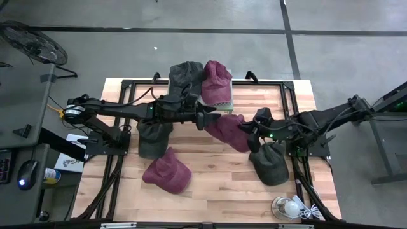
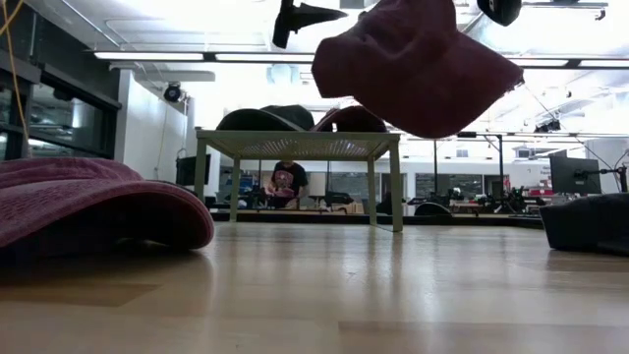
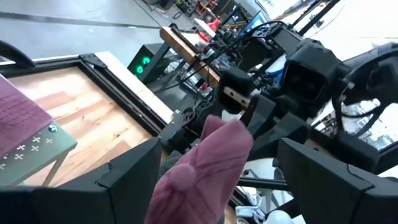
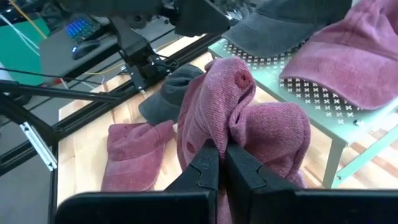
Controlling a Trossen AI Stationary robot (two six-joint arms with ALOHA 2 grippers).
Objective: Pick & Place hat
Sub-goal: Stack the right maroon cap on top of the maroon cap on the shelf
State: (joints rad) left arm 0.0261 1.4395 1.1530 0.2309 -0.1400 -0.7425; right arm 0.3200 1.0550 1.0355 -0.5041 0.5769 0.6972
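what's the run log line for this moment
left pincer: open by hat | right pincer: shut on hat | hat: midair

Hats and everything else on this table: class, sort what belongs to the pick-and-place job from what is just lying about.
Job in hand:
- maroon hat in the air
- right gripper, shut on it
- left gripper, open beside it
- green stand holding two hats

Lying about:
- light bulb
- maroon hat on the table
- dark hat
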